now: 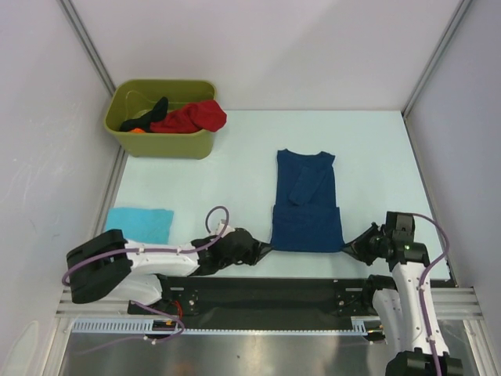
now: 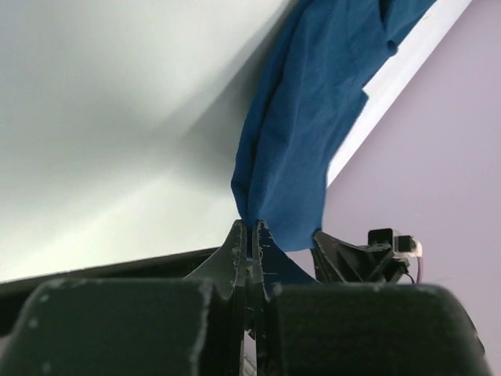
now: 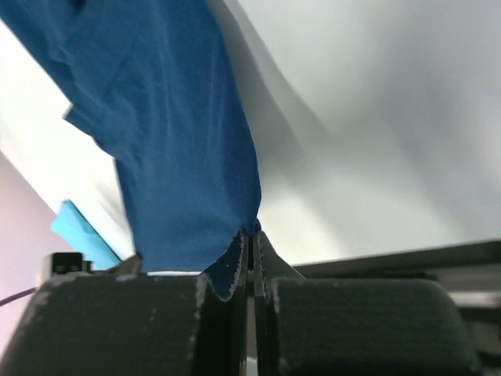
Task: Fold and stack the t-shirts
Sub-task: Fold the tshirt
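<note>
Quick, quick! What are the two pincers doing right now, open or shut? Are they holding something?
Left pincer: shut, pinching a near corner of the navy t-shirt.
Right pincer: shut, pinching the navy t-shirt's other near corner.

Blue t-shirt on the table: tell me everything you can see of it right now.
The blue t-shirt is soft dark cloth, no print showing. It lies with its far part on the pale table and its near end held up, right of centre, collar at the far end, sides folded in, one sleeve slanting across the chest. A crosswise edge runs below the middle; the near part is slightly wider. The left tool and the right tool are each shut on a near corner.
</note>
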Controlling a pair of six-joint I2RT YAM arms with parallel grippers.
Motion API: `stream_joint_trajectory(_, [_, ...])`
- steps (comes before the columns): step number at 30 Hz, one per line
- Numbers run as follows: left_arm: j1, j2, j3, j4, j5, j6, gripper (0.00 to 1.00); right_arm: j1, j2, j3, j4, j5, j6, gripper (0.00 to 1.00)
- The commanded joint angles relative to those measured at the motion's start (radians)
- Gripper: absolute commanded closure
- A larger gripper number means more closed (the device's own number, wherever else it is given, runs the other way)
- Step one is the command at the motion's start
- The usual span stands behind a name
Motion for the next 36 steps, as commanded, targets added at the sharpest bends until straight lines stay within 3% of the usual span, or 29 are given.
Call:
stream_joint_trajectory(1, [0.027,-0.060,0.047,-0.124,-0.023,-0.066,1.00,0.039,0.034,0.069,-0.009,0.114,0.021,1.00])
stream_joint_trajectory(5, [0.155,-0.034,0.144,-0.185,0.004,0.050,1.00,0.068,0.195,0.171,0.091,0.116,0.029,1.00])
stream_joint_trajectory(9, [0.257,0.048,0.277,-0.199,0.042,0.192,1.00,0.073,0.387,0.375,0.166,0.135,-0.006,1.00])
stream_joint_trajectory(15, [0.376,0.257,0.559,-0.231,0.133,0.326,1.00,0.067,0.692,0.575,0.257,0.112,-0.075,1.00])
stream_joint_trajectory(24, [0.494,0.524,0.846,-0.257,0.219,0.424,1.00,0.041,1.077,0.922,0.283,0.038,-0.140,1.00])
stream_joint_trajectory(29, [0.532,0.599,0.916,-0.231,0.250,0.409,1.00,0.038,1.212,1.101,0.260,-0.013,-0.144,1.00])
stream_joint_trajectory(36, [0.577,0.648,0.971,-0.227,0.251,0.409,1.00,0.044,1.344,1.218,0.260,-0.054,-0.140,1.00])
